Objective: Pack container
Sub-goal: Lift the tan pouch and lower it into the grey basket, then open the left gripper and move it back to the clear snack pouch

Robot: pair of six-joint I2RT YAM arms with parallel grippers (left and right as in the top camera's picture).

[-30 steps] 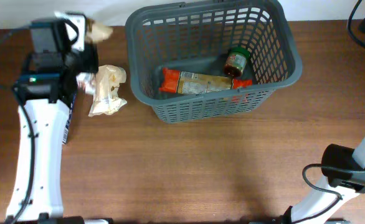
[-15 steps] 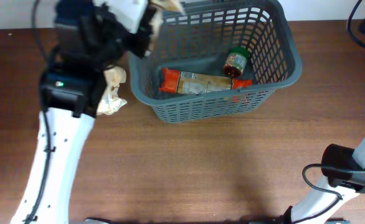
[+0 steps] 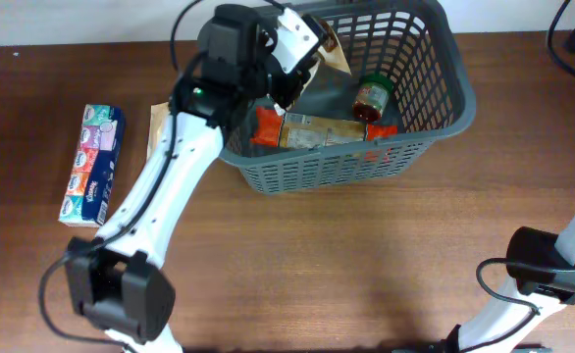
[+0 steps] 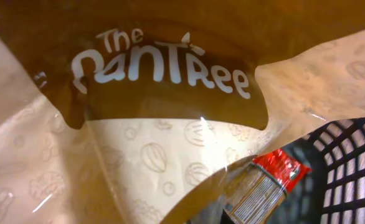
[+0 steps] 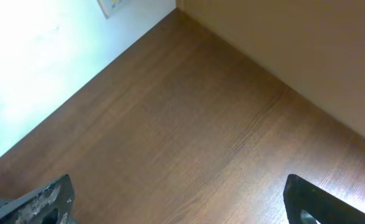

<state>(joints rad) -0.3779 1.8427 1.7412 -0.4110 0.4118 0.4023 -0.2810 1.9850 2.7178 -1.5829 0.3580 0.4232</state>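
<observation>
The container point(image 3: 332, 170) is a dark grey slotted basket at the back middle of the table. Inside lie a long packet with red ends point(image 3: 319, 130) and a jar with a green lid point(image 3: 372, 97). My left gripper point(image 3: 307, 61) is over the basket's left half, shut on a brown and cream snack bag point(image 3: 336, 56). That bag point(image 4: 170, 118), printed "The Pantree", fills the left wrist view and hides the fingers. The red-ended packet point(image 4: 266, 183) shows below it. My right gripper point(image 5: 177, 190) is open and empty above bare wood.
A colourful tissue pack point(image 3: 91, 165) lies on the table at the left. A flat brown packet point(image 3: 157, 126) lies beside the basket, partly under my left arm. My right arm's base point(image 3: 548, 277) is at the lower right corner.
My left arm has swung from the table's left side to over the basket, carrying the snack bag. The tissue pack is now uncovered. The right arm has not moved.
</observation>
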